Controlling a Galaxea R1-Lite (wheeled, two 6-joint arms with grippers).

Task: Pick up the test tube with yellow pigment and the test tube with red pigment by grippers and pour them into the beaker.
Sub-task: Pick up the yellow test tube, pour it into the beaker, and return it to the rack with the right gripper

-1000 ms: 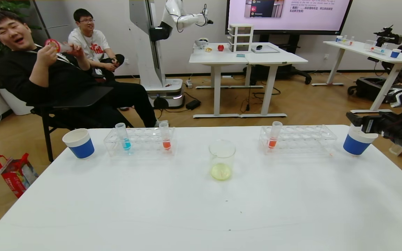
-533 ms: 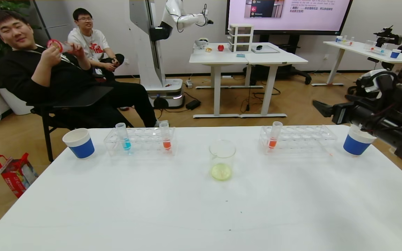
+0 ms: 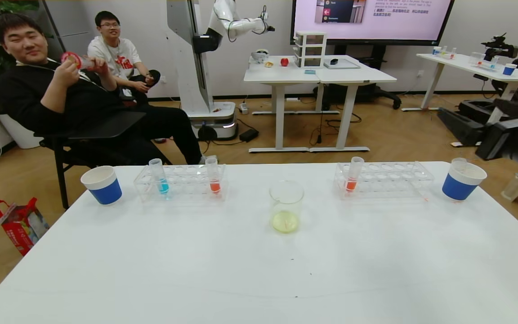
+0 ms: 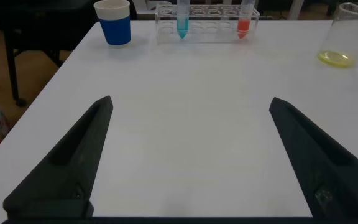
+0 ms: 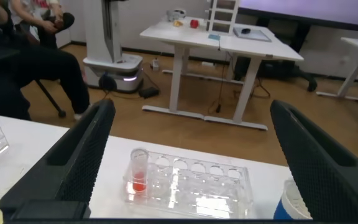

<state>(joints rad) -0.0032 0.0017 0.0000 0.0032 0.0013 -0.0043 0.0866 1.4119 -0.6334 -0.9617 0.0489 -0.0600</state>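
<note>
The beaker (image 3: 286, 204) stands mid-table with a little yellow liquid in its bottom. One test tube with red pigment (image 3: 352, 176) stands in the right rack (image 3: 389, 180), and another red tube (image 3: 214, 179) stands in the left rack (image 3: 182, 182). No test tube with yellow pigment shows. My right gripper (image 3: 468, 110) hangs open and empty, raised beyond the table's right edge above the right cup; its wrist view looks down on that red tube (image 5: 138, 174). My left gripper (image 4: 191, 106) is open and empty over the near left table, far from the beaker (image 4: 347, 37).
A blue tube (image 3: 161, 179) shares the left rack. Blue-and-white paper cups stand at the far left (image 3: 101, 184) and far right (image 3: 461, 182) of the table. Two people sit behind the table's left side. Other desks and a robot stand farther back.
My right arm has risen from over the right cup and swung back towards the right edge, staying open. The tubes and beaker have not moved.
</note>
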